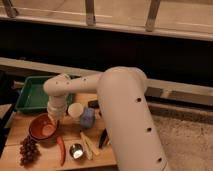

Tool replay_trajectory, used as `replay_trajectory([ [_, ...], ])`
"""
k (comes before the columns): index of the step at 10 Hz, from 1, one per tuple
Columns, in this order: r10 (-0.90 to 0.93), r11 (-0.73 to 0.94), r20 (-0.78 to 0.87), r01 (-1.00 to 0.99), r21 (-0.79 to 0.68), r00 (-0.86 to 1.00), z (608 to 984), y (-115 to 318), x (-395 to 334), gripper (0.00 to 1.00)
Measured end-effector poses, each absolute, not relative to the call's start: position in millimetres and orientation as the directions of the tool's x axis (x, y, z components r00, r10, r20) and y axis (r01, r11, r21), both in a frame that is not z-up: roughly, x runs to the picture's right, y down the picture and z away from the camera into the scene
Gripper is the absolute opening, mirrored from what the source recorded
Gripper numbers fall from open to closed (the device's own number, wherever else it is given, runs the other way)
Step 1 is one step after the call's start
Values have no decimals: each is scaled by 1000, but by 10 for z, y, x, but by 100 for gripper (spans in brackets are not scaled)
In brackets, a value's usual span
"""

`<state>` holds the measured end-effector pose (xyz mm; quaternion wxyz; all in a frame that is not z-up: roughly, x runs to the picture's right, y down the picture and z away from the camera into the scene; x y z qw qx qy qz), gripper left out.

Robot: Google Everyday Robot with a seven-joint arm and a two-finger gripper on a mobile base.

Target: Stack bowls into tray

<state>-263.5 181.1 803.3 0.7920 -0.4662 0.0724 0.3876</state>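
Observation:
The red-orange bowl (42, 128) with a pale spot inside sits on the wooden table, in front of the green tray (31, 93). My gripper (53, 117) hangs from the white arm and reaches down onto this bowl's right rim. The dull purple bowl (87, 118) stands to the right, just past a white cup (75, 110). Nothing lies in the part of the tray that shows; the arm covers its right end.
A small shiny metal cup (76, 151), a red chilli (61, 149), dark grapes (29, 149), yellowish sticks (89, 145) and black items (102, 137) lie along the table's front. A dark wall and railing rise behind.

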Motion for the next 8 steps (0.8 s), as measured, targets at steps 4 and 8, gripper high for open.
replay_trajectory([
  [4,537,266,-472,-671,-692,699,7951,1835,-2656,0],
  [8,556,291,-432,-653,-699,710,7565,1337,-2584,0],
])
